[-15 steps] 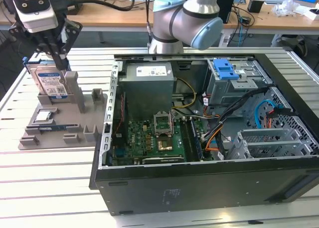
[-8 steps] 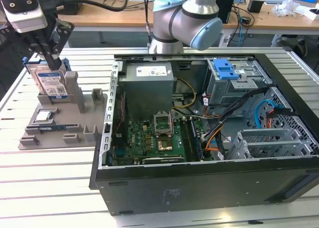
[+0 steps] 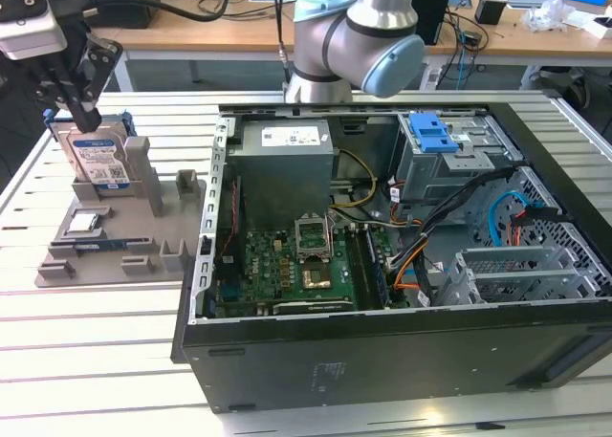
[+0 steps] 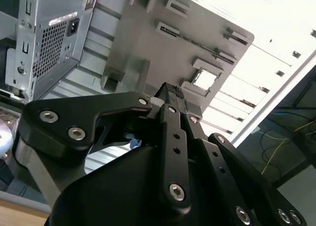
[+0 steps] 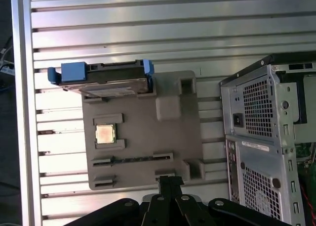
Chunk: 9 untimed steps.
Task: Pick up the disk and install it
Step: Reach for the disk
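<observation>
The disk (image 3: 99, 162) stands on edge in a slot at the back of a grey fixture plate (image 3: 110, 258), its white-and-blue label facing the exterior view and its blue carrier frame showing at the sides. In the first wrist view the disk (image 5: 105, 81) is seen from above, across the fixture plate (image 5: 148, 147) from the fingertips. My gripper (image 3: 76, 114) hangs over the disk's top edge at the exterior view's left. Its black fingers are shut together with nothing between them in both wrist views (image 5: 170, 180) (image 4: 171, 91).
An open computer case (image 3: 382, 351) lies to the exterior view's right of the fixture. Inside it are a motherboard (image 3: 296, 270), a grey power supply (image 3: 285, 160) and a metal drive cage with a blue latch (image 3: 430, 133). A square chip (image 5: 104, 133) rests on the fixture. The table is slatted aluminium (image 5: 123, 23).
</observation>
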Motion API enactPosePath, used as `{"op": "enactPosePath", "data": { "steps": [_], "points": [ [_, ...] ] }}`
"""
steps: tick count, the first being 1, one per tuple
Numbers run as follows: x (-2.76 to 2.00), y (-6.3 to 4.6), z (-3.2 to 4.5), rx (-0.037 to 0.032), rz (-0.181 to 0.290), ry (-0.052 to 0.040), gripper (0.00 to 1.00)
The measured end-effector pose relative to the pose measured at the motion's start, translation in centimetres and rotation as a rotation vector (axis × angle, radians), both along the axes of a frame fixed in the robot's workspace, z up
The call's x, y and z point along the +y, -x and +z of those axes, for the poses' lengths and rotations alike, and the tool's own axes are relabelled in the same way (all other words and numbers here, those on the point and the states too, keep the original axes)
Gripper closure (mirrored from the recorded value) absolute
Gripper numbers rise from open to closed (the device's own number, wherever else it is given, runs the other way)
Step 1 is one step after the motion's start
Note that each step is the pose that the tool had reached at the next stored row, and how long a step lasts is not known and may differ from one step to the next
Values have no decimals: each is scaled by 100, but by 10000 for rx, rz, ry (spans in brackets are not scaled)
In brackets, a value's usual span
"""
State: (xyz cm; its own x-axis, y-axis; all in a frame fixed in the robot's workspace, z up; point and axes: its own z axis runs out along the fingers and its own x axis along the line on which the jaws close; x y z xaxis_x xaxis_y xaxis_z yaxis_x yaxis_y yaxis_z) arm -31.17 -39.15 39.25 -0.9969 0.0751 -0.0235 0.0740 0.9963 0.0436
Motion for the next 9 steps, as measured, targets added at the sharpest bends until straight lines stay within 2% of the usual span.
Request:
{"op": "enactPosePath", "data": {
  "steps": [3, 9],
  "points": [
    [32, 69, -2, 1, -3, 1, 89],
    [48, 184, -6, 1, -2, 1, 89]
  ]
}}
